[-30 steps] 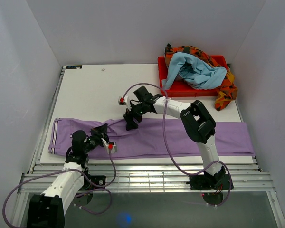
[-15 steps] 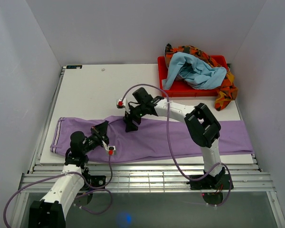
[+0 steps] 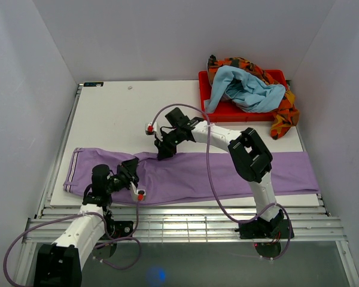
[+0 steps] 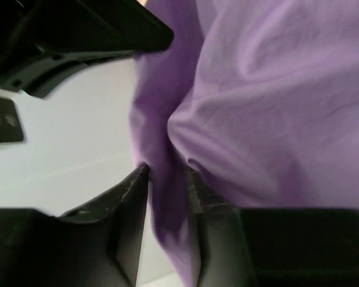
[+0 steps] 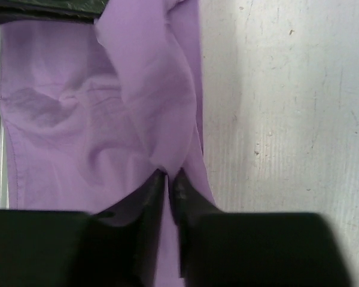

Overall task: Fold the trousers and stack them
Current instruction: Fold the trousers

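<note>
no readable text, no legible labels, brands, numbers or signs, nothing to read in any of the views

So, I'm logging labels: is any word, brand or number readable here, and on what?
None readable.
Dark tag at the far left edge: too small to read.
Pale marks on a black part, left wrist view: blurred.
Trousers, red bin: no print.

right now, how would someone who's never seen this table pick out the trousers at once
On the white table, look along the near edge. The trousers lie there as one long band running left to right. They are plain lilac, unlike the crumpled blue cloth and orange patterned cloth heaped in the red bin at the far right.
</note>
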`<state>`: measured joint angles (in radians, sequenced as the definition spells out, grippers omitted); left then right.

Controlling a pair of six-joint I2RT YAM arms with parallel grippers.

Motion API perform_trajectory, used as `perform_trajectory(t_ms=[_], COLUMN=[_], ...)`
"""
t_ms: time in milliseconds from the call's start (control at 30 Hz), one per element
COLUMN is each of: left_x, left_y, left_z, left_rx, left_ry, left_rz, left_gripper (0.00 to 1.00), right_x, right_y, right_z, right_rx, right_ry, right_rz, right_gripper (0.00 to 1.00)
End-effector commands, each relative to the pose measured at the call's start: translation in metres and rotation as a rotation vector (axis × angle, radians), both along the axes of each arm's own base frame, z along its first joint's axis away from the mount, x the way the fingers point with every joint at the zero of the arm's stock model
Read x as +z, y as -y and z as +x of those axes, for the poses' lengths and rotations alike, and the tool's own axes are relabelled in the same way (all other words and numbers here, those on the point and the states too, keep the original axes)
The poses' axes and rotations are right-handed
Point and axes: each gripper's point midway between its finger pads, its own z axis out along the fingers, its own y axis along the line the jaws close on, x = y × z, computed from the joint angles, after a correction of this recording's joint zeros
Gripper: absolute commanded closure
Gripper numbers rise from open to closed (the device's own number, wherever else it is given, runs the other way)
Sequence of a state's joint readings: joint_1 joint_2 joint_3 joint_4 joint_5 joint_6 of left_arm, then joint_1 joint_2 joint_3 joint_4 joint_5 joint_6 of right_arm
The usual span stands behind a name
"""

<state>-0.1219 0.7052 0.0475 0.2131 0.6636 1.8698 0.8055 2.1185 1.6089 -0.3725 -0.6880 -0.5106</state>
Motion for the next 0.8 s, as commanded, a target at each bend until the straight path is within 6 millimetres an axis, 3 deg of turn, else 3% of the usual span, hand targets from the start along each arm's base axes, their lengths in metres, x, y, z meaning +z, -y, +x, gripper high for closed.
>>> perform_trajectory(t_ms=[0, 67, 133, 200, 267, 300, 400, 433, 600, 633, 733, 767], left_x=[-0.073, -0.072, -0.061, -0.04, -0.032, -0.007, 0.011, 0.031, 0.044, 0.06, 0.063, 0.081], left_y=[0.0, 0.0, -0.002, -0.004, -0.007, -0.007, -0.009, -0.01, -0.027, -0.028, -0.029, -0.03], left_z=[-0.041, -0.043, -0.036, -0.024, -0.021, -0.012, -0.012, -0.006, -0.003, 0.004, 0.018, 0.029], left_rx=[-0.023, -0.004, 0.036, 0.083, 0.16, 0.18, 0.284, 0.316, 0.635, 0.661, 0.773, 0.78], left_ry=[-0.24, -0.317, -0.344, -0.345, -0.438, -0.434, -0.59, -0.595, -0.865, -0.866, -1.007, -1.013], left_rz=[0.011, -0.021, -0.055, -0.115, -0.2, -0.244, -0.382, -0.436, -0.73, -0.781, -0.902, -0.943], left_gripper=[0.54, 0.36, 0.3, 0.3, 0.29, 0.29, 0.3, 0.3, 0.3, 0.3, 0.31, 0.31], right_x=[0.019, 0.018, 0.007, -0.001, -0.01, -0.013, -0.024, -0.027, -0.043, -0.044, -0.052, -0.054], right_y=[-0.005, -0.004, 0.001, 0.0, 0.005, 0.004, 0.008, 0.01, 0.009, 0.01, 0.012, 0.014], right_z=[-0.011, -0.017, -0.031, -0.04, -0.047, -0.054, -0.064, -0.064, -0.075, -0.071, -0.069, -0.069], right_rx=[0.042, 0.048, 0.067, 0.077, 0.083, 0.093, 0.099, 0.089, 0.086, 0.067, 0.037, 0.033], right_ry=[-0.02, -0.005, -0.009, 0.014, 0.04, 0.052, 0.114, 0.147, 0.27, 0.307, 0.381, 0.393], right_rz=[0.043, 0.038, 0.014, 0.0, -0.022, -0.027, -0.056, -0.075, -0.114, -0.126, -0.144, -0.149], right_gripper=[0.88, 0.92, 0.92, 0.92, 0.92, 0.92, 0.92, 0.92, 0.92, 0.92, 0.92, 0.92])
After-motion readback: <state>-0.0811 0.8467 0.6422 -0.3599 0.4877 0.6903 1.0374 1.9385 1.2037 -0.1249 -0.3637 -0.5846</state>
